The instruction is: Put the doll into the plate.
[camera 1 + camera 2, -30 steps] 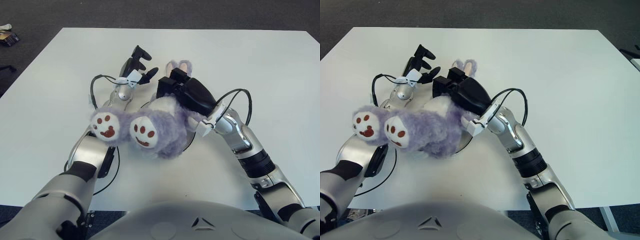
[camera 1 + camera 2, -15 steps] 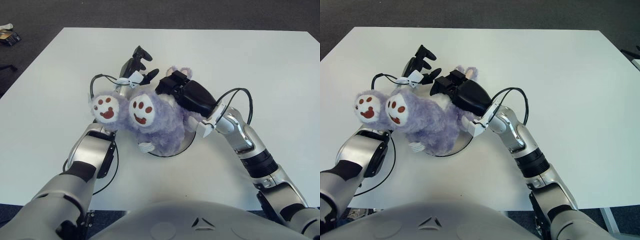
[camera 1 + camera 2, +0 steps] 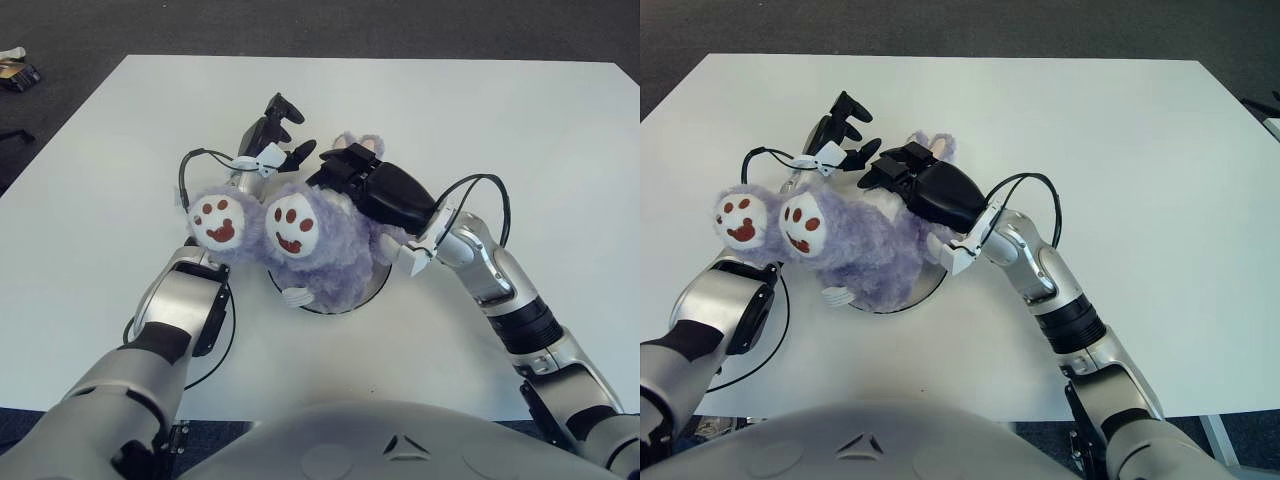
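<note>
A purple plush doll (image 3: 330,250) with white, red-printed foot soles lies across the round plate (image 3: 383,283) in the middle of the white table. Its feet point toward me and stick out over the plate's left rim. Its ears show at the far end. My right hand (image 3: 350,170) lies over the doll's upper body with its fingers opening by the head. My left hand (image 3: 283,130) hovers just left of the doll's head, fingers spread and holding nothing. The doll hides most of the plate.
The white table (image 3: 520,130) stretches wide to the right and far side. Dark floor surrounds it, with a small object (image 3: 15,72) on the floor at the far left. Black cables loop off both forearms near the plate.
The doll has come down onto the plate, its feet swinging up and away from me. My right hand stayed almost in place while its fingers opened. My left hand barely moved.
</note>
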Action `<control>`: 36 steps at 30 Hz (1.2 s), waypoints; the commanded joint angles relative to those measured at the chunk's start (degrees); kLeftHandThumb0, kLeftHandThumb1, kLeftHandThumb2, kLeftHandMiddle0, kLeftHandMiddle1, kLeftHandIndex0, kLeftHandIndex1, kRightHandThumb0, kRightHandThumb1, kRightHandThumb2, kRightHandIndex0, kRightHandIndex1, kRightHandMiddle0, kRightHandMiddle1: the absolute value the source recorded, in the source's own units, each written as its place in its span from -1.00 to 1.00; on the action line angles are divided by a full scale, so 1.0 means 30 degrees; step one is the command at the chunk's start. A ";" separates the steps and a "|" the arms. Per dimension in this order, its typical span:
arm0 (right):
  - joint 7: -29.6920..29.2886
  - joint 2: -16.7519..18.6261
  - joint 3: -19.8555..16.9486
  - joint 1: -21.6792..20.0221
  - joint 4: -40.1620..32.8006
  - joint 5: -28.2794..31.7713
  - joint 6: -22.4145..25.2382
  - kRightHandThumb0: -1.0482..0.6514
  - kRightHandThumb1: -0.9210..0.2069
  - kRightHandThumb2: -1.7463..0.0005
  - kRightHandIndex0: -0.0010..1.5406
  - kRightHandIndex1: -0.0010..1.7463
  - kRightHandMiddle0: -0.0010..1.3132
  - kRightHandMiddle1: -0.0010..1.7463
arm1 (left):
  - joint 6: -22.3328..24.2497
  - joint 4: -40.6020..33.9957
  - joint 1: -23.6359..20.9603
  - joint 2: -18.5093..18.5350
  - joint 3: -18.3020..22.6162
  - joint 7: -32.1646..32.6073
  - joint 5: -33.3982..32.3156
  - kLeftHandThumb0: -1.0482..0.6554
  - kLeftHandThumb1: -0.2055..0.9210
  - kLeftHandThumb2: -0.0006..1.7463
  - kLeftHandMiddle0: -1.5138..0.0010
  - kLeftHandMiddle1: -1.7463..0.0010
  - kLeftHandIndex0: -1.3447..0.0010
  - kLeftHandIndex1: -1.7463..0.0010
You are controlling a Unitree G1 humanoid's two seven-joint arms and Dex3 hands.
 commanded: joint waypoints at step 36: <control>1.0624 -0.3817 -0.1935 -0.6901 0.7170 1.1185 -0.1247 -0.36 0.12 -0.10 -0.87 -0.78 -1.00 -0.14 | -0.1752 0.1786 -0.0467 0.0475 -0.0551 0.1398 0.0783 0.22 0.75 -0.26 0.47 -0.68 0.71 -1.00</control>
